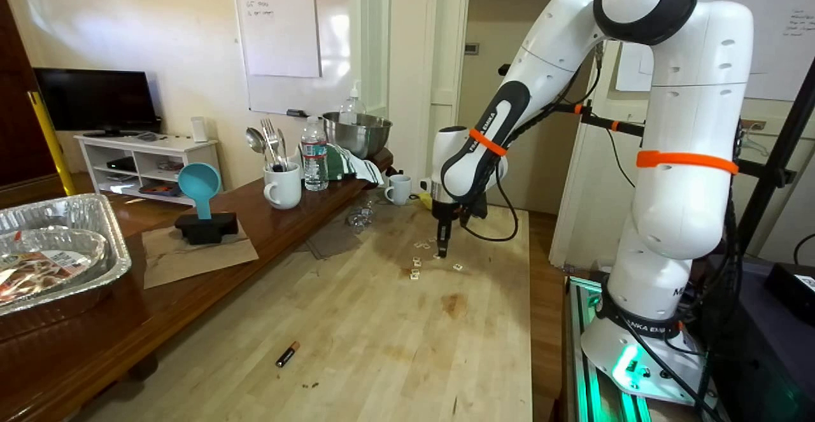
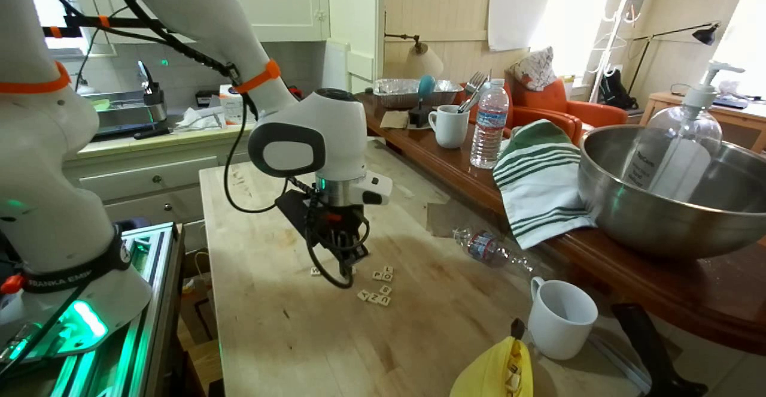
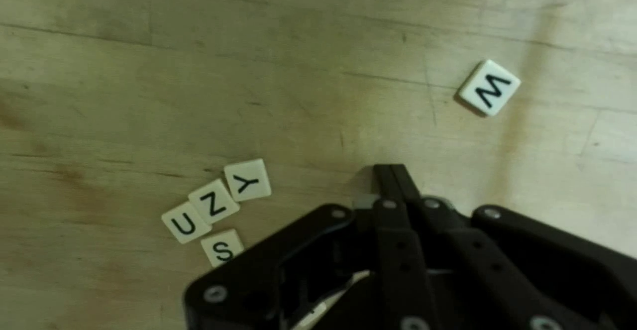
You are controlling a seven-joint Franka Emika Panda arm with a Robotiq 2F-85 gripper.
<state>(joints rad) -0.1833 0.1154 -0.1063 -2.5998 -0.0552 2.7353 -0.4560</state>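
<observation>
- Letter tiles (image 3: 214,200) lie face up on the tabletop (image 1: 382,333), probably so their letters can be read.
- The hand (image 3: 390,170) points down among them, its tips pressed together with nothing visible between; so narrow a point likely suits nudging small pieces.
- A lone tile (image 3: 489,87) sits apart, which probably makes it easier to reach.

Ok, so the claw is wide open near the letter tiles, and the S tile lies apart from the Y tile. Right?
Not quite: the claw is shut, not wide open. The wrist view shows its fingertips together. It is near the letter tiles, but the S tile lies in a group with the Y tile.
</observation>
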